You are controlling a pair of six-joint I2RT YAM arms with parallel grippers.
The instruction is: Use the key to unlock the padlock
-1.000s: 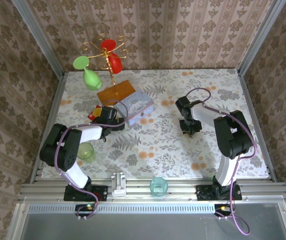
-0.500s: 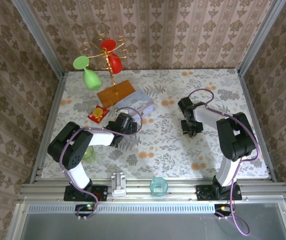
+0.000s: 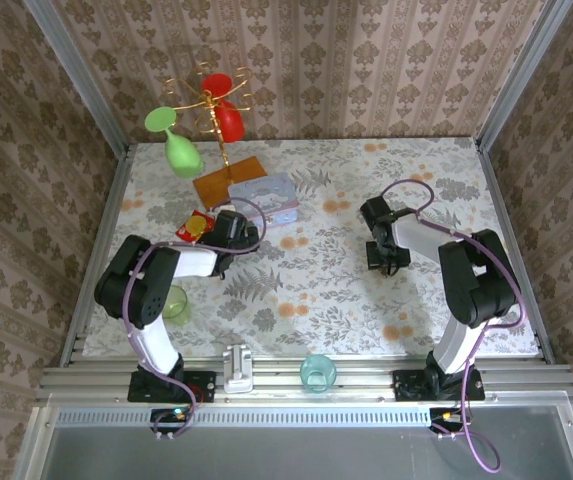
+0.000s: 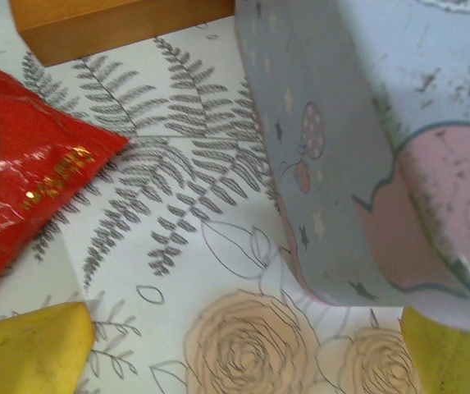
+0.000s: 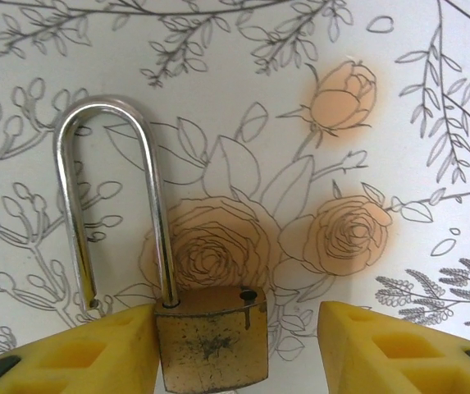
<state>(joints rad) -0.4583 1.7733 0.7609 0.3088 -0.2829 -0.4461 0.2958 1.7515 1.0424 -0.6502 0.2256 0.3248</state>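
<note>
A small brass padlock (image 5: 212, 341) lies on the floral cloth between my right gripper's (image 5: 239, 353) yellow fingertips (image 5: 79, 353). Its body touches the left finger, and a wide gap separates it from the right one. The silvery shackle (image 5: 107, 111) has one leg in the body; the other leg ends outside it and its hole is empty. The right gripper (image 3: 386, 258) is open. My left gripper (image 4: 243, 361) is open over bare cloth, between the pale blue tin (image 4: 366, 148) and the red-and-yellow packet (image 4: 29, 189). I cannot see a key.
A gold rack (image 3: 216, 100) with red and green glasses stands on a wooden base (image 3: 228, 178) just behind the tin (image 3: 266, 195). A green cup (image 3: 173, 300) sits beside the left arm. A teal cup (image 3: 317, 372) and a metal bracket (image 3: 236, 365) are on the near rail.
The left gripper swung right along the tin, then back left toward the packet. The tin turned and shifted back a little. The right gripper moved slightly nearer.
</note>
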